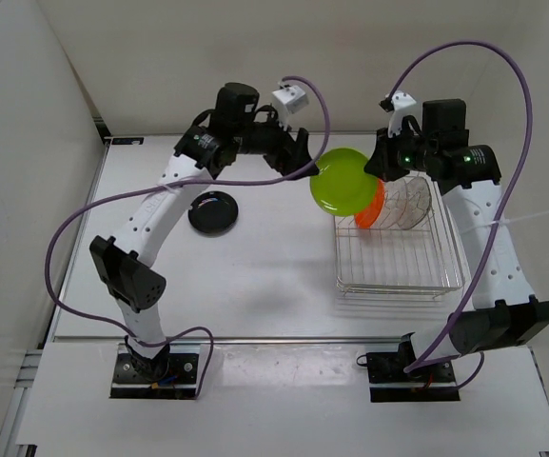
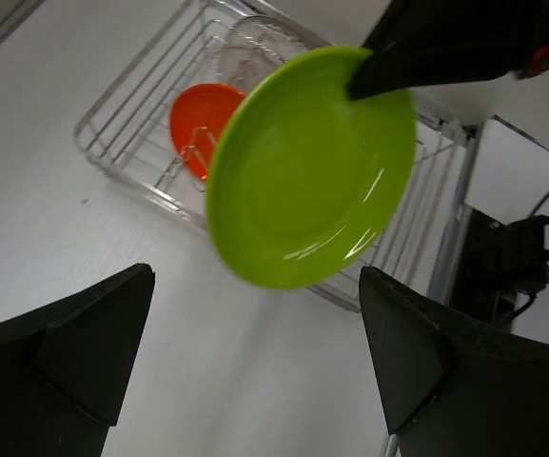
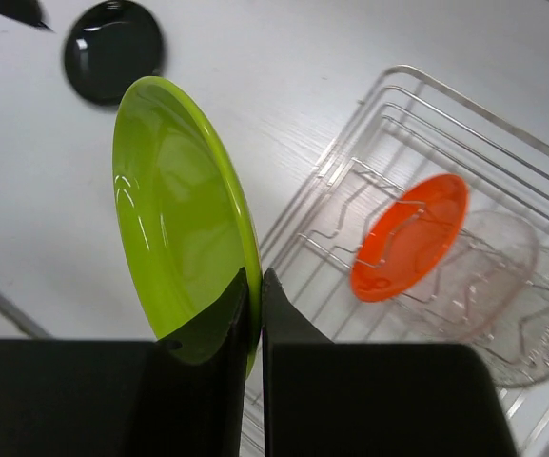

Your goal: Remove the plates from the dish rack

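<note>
The right gripper (image 3: pixel 255 286) pinches the rim of the round lime green plate (image 3: pixel 165 219), raised on edge over the ten o'clock corner of the silver wire dish rack (image 1: pixel 402 281). The left gripper (image 1: pixel 307 160) gapes wide at the plate's nine o'clock. A round orange plate (image 1: pixel 372 211) and a clear glassy plate (image 1: pixel 411 202) stand in the rack.

The lime green plate (image 1: pixel 341 181), clamped on edge by the right gripper (image 3: pixel 253 286), hangs above the far left corner of the dish rack (image 1: pixel 398 288), directly before the left gripper (image 2: pixel 257 276), its fingers spread. The orange plate (image 3: pixel 409 236) and a clear plate (image 3: pixel 491 268) fill the rack's far end. Bare desk (image 1: pixel 274 276) lies between rack and black plate (image 1: pixel 214 211).
</note>
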